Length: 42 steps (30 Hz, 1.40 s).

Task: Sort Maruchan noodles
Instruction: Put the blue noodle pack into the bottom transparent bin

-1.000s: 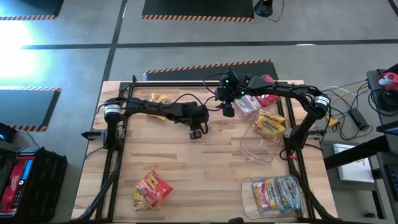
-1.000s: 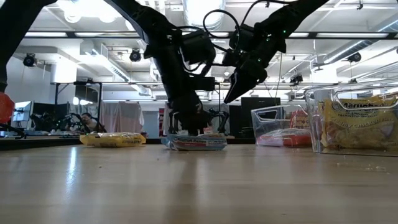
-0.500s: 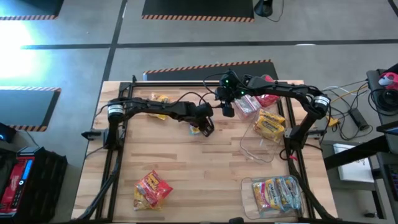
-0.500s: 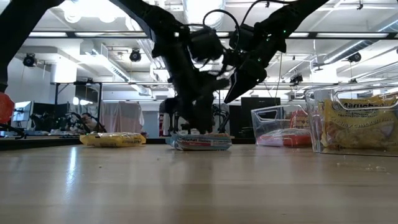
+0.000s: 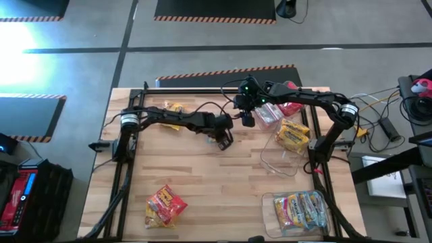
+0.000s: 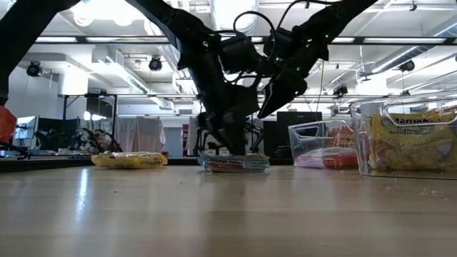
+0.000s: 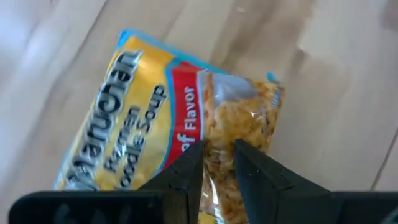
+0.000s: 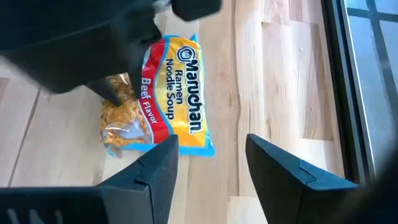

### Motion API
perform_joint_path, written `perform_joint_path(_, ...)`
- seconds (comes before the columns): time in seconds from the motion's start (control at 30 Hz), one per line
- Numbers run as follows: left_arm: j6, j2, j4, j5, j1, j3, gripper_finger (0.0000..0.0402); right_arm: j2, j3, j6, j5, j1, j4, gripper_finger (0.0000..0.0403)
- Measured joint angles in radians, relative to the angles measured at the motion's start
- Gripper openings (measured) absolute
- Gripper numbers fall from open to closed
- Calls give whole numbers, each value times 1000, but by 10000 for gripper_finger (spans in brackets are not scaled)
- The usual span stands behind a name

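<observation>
I see the table [image 5: 202,182] as a broad top of pale wooden planks, with my two dark jointed arms reaching toward its far middle. Along the right side stand three clear hard-plastic tubs: the near tub [image 5: 300,213] holds a row of crinkly blue-and-yellow packets, the middle tub [image 5: 290,138] has a yellow packet leaning at its far end, and the far tub [image 5: 270,113] holds something pink-red. On the near left a red packet [image 5: 165,204] lies flat on the wood, and a yellow packet [image 5: 173,108] lies at the far left, partly under the left arm. The left gripper [image 7: 214,163] is down on a blue-edged yellow beef packet [image 8: 163,93] at the table's far middle; its fingers stand narrow, tips pressed onto the clear crinkly end where the noodles show, and I cannot tell if they truly pinch it. The packet lies flat on the planks in the low view. The right gripper [image 8: 208,165] hangs just beside and above that packet, its two dark flat fingers partly open with nothing between them.
</observation>
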<state>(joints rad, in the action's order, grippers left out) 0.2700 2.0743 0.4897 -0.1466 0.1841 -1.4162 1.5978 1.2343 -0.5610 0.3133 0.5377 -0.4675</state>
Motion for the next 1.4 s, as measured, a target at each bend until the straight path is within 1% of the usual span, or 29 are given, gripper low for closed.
perform_joint_path(0.13,-297,1,8,6,1,0,76,0,0,0,0,0,0,176)
perform_joint_path(0.27,-528,1,20,31,6,0,76,0,0,1,0,0,-1,176)
perform_joint_path(0.4,-668,-2,40,43,14,1,76,0,0,12,0,0,-1,176)
perform_joint_path(0.5,-669,-14,43,48,20,4,76,0,0,13,0,0,-1,176)
perform_joint_path(0.6,-596,-37,41,49,22,7,76,0,0,18,-1,0,-1,176)
perform_joint_path(0.67,-502,-54,46,49,24,8,76,0,0,25,-1,0,0,176)
perform_joint_path(0.83,-137,-72,56,55,23,11,77,0,0,29,0,0,1,176)
perform_joint_path(0.9,-32,-77,51,59,20,11,77,0,0,26,0,0,1,176)
perform_joint_path(1.0,47,-82,37,62,14,11,77,0,0,20,0,0,1,176)
perform_joint_path(1.17,105,-96,30,62,12,10,77,0,0,-10,0,0,2,176)
perform_joint_path(1.23,154,-98,27,56,12,9,77,0,0,-16,0,0,3,176)
perform_joint_path(1.33,277,-98,31,20,12,9,77,0,0,-16,0,0,6,176)
perform_joint_path(1.4,440,-98,32,-24,13,8,77,0,0,-17,0,0,8,176)
